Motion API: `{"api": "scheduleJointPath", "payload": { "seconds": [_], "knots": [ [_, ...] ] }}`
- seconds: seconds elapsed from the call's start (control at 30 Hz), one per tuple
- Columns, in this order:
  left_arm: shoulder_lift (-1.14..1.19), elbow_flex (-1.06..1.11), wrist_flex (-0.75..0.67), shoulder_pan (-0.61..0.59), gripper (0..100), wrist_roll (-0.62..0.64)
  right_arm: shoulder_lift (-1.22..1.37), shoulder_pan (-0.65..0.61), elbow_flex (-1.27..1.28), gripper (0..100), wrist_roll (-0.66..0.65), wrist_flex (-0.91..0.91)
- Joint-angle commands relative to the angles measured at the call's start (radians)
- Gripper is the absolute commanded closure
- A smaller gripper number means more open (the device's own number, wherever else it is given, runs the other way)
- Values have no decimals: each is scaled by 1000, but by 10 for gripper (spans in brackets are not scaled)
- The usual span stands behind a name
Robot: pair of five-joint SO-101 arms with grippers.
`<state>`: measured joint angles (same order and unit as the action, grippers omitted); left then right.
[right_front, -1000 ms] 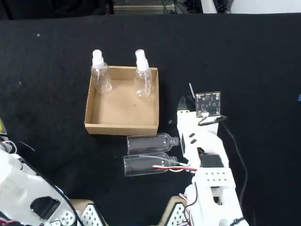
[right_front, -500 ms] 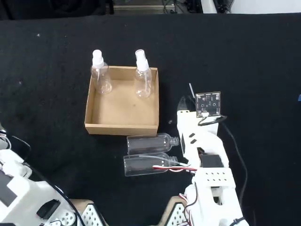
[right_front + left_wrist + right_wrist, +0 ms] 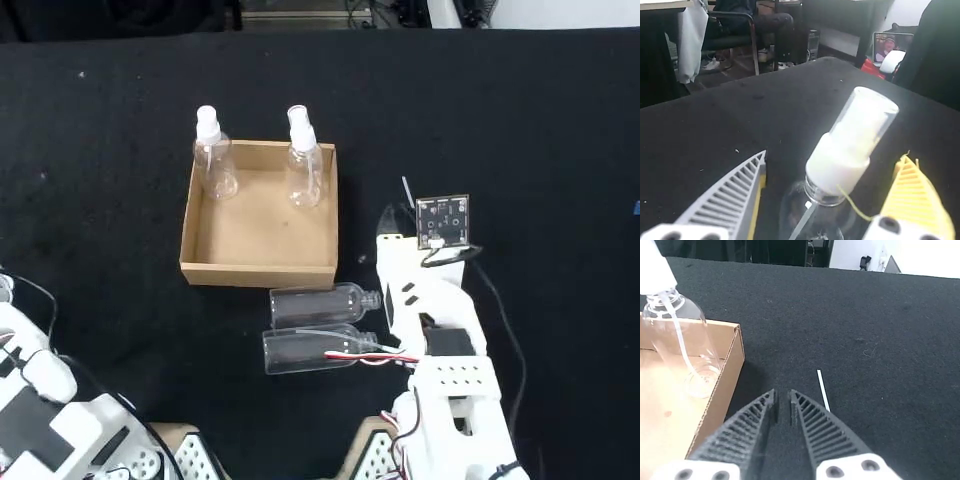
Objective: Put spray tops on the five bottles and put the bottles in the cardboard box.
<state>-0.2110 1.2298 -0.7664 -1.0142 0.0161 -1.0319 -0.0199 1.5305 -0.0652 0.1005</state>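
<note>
A clear bottle with a white spray top stands between the grey and yellow fingers of my left gripper, which is open around the bottle. The left arm sits at the table's near left corner. The cardboard box holds two capped bottles, one in its far left corner and one in its far right corner. Two uncapped bottles lie on their sides just in front of the box. My right gripper is shut and empty, beside the box's right wall.
A thin white tube lies on the black cloth just beyond the right gripper. The right arm's red and white cable drapes over the nearer lying bottle. Bare black cloth stretches to the right and far side.
In the high view the left arm has turned a little at the near left corner. The right arm and the bottles on the table have stayed put.
</note>
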Motion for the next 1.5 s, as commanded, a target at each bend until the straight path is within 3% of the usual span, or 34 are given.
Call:
{"api": "scheduleJointPath", "payload": {
  "seconds": [0.0,0.2,0.77,1.03,1.17,1.27,1.47],
  "knots": [
    [51,-79,2,13,639,-12,5,5,-62,973,-11,-23],
    [155,-127,-2,13,639,-12,5,5,-62,973,-11,-23],
    [157,-116,-2,18,650,-12,5,5,-62,973,-11,-23],
    [157,-116,-2,18,838,-12,5,5,-62,973,-11,-23],
    [155,-119,-6,18,884,-12,5,5,-62,973,-11,-23],
    [158,-94,-109,18,887,-12,5,5,-62,973,-11,-23],
    [153,47,-473,59,911,-12,5,5,-62,973,-11,-23]
  ]
}}
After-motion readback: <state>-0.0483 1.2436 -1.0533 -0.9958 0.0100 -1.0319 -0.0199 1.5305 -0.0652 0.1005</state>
